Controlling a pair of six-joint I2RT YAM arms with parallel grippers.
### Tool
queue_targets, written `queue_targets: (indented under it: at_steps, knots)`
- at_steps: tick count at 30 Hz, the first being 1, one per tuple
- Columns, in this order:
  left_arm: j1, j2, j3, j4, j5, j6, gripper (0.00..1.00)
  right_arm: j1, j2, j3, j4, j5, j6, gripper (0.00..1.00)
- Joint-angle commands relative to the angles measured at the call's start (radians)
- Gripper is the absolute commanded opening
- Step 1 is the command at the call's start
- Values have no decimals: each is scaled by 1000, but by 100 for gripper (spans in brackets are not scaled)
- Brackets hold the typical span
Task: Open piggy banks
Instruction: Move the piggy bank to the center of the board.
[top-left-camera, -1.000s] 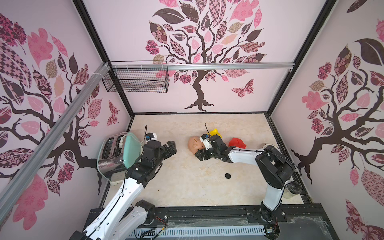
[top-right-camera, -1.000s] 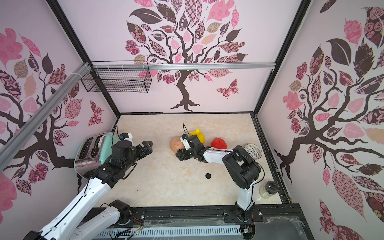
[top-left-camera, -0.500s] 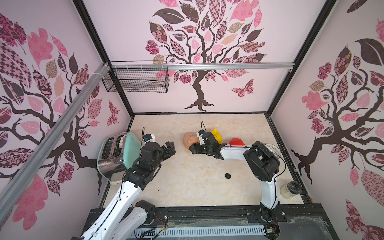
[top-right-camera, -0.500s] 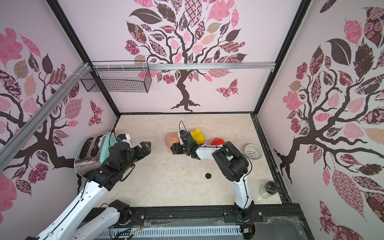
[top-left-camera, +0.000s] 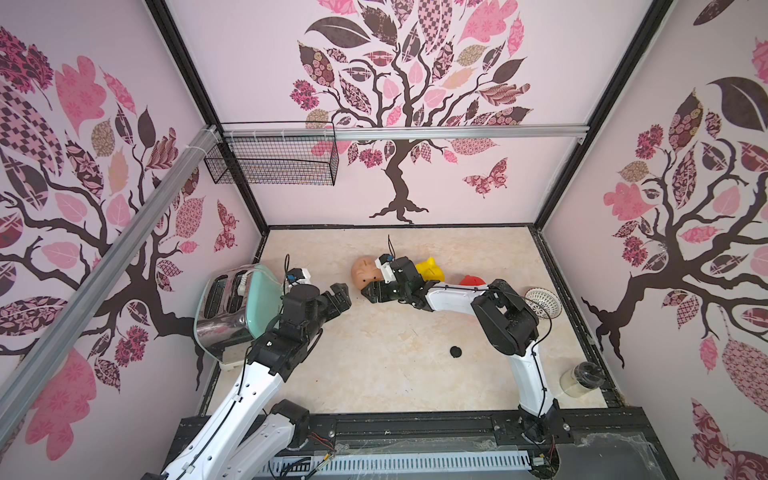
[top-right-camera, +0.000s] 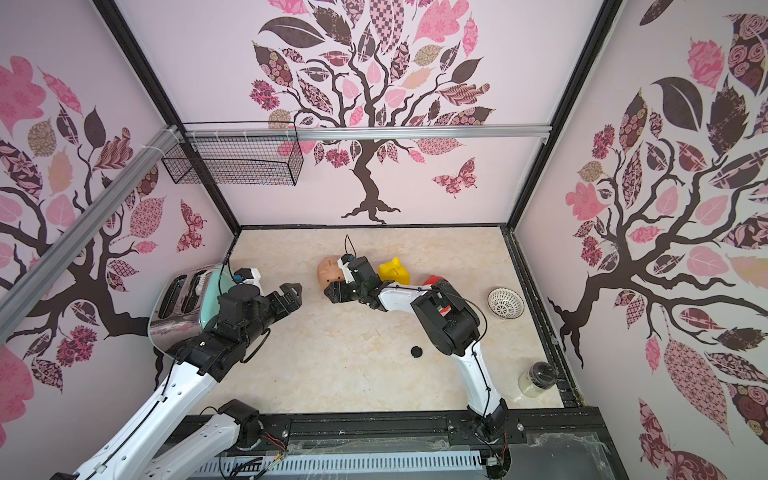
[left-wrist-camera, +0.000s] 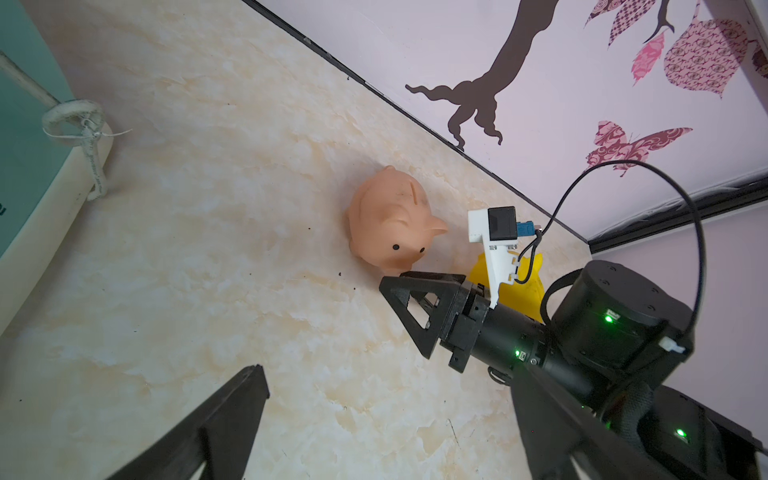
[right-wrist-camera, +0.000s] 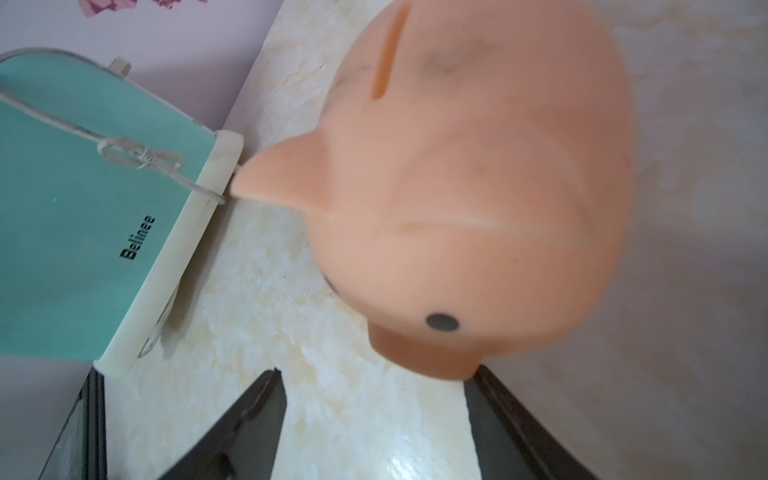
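Observation:
The peach piggy bank (top-left-camera: 362, 270) (top-right-camera: 328, 270) stands upright on the floor at mid-back, snout toward my right gripper (top-left-camera: 374, 287) (top-right-camera: 337, 291). In the right wrist view this peach pig (right-wrist-camera: 478, 187) fills the frame. The right gripper (right-wrist-camera: 376, 370) is open, and one fingertip (right-wrist-camera: 482, 376) touches the snout. The yellow pig (top-left-camera: 430, 268) and the red pig (top-left-camera: 471, 280) lie behind the right arm, partly hidden. A black round plug (top-left-camera: 456, 351) lies loose on the floor. My left gripper (top-left-camera: 341, 296) (left-wrist-camera: 386, 386) is open and empty, left of the peach pig (left-wrist-camera: 390, 220).
A mint-green toaster (top-left-camera: 237, 303) stands at the left wall beside my left arm. At the right wall are a white lattice bowl (top-left-camera: 542, 302) and a jar (top-left-camera: 582, 380). A wire basket (top-left-camera: 274, 160) hangs on the back wall.
My right gripper has reached farther back and left, and the peach pig has shifted the same way ahead of it. Its jaws have narrowed a little. The left arm has barely moved.

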Motion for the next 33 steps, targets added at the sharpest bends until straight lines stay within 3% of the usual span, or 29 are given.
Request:
queue_targets:
  at_steps: [1,5,8,11,14,16,22,26,33]
  knots:
    - [-2,-10,-16,-5,-35,0,98,10,-36,-13,20,-72,-80,74]
    - [-2,0,-22,7,-45,10,98,9,-184,-170,63,30,-109,76]
    - [-16,21,-20,28,-45,36,98,2,-348,-307,42,175,-100,80]
    - [-85,63,-20,85,-94,57,98,-15,-531,-452,22,351,-76,87]
    - [-164,130,-12,141,-125,69,98,-80,-648,-490,-95,472,-53,95]
    - [-183,176,-4,176,-105,54,98,-142,-672,-463,-184,478,-59,99]
    - [-184,252,-2,263,56,86,98,-266,-572,-289,-338,425,-158,100]
    - [-184,254,5,242,63,103,98,-280,-426,-123,-406,375,-213,100]
    - [-185,223,-16,246,61,122,98,-326,-230,61,-445,291,-158,100]
